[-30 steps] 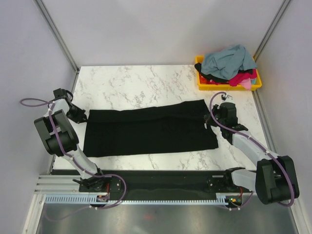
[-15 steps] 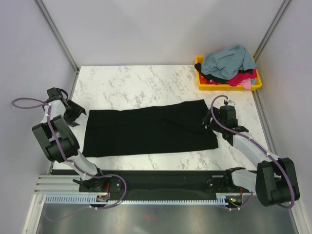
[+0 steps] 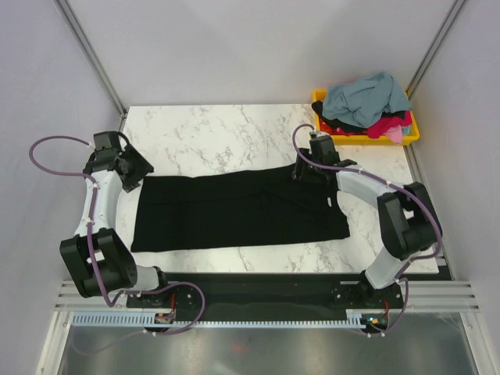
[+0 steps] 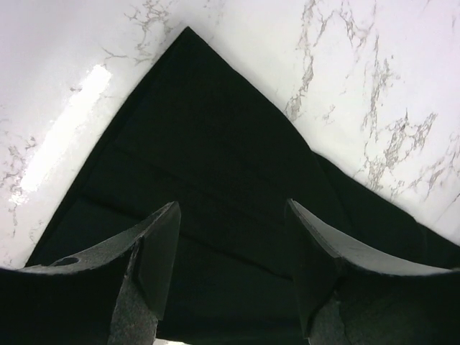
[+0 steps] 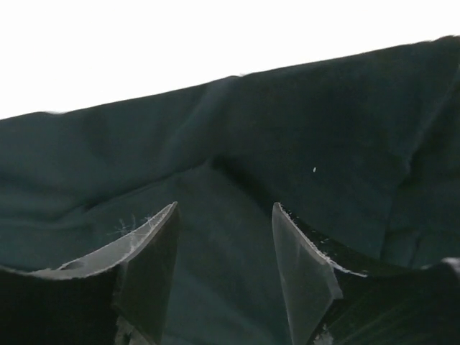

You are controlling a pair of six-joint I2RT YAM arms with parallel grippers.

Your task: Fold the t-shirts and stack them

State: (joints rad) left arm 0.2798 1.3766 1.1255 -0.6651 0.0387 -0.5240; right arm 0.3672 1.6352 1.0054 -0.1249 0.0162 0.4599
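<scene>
black t-shirt (image 3: 242, 207), folded into a long band, is lying flat across the middle of the marble table (image 3: 219, 133) while both arms are repositioning. at the left, the left gripper (image 3: 134, 169) is hovering over the band's far left corner with its fingers spread and nothing between them; a second ago it was pinched shut at the middle of the left edge. across the cloth, the right gripper (image 3: 305, 168) is poising above the far edge near the right end, fingers parted and empty, having been clamped shut at the right edge a moment earlier. whether either set of fingertips is already brushing the fabric is hard to tell. farther right, in the back corner, the yellow bin (image 3: 359, 141) is holding a grey-blue shirt (image 3: 363, 98) heaped over a magenta-red shirt (image 3: 387, 125) and a pink shirt (image 3: 397, 134). the release and the shift to the far edge are suggesting one fold is finished and the next, likely drawing that edge nearer, is being lined up.
</scene>
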